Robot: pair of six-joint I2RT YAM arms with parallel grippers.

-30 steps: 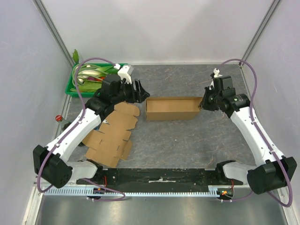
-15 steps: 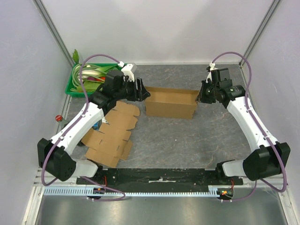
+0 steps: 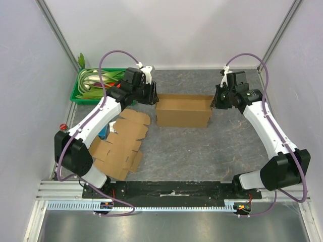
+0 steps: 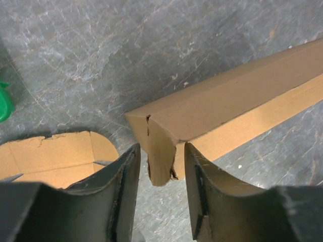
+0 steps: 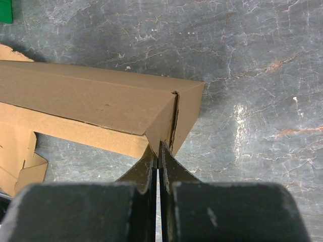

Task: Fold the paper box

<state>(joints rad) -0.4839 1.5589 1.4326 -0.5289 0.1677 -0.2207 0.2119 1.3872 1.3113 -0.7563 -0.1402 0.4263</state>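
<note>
Near-left of the paper box [image 3: 184,112], flat cardboard blanks [image 3: 121,143] lie on the surface [image 3: 202,151]. The box sits just beyond them. Our right fingers [image 5: 158,156], pressed together, pinch its right end corner, we judge to steady it, while our left fingers [image 4: 128,166] stand apart astride its left flap [image 4: 161,159], gripping nothing.

Box flap [image 4: 161,157] between left fingers [image 4: 122,194]
</note>
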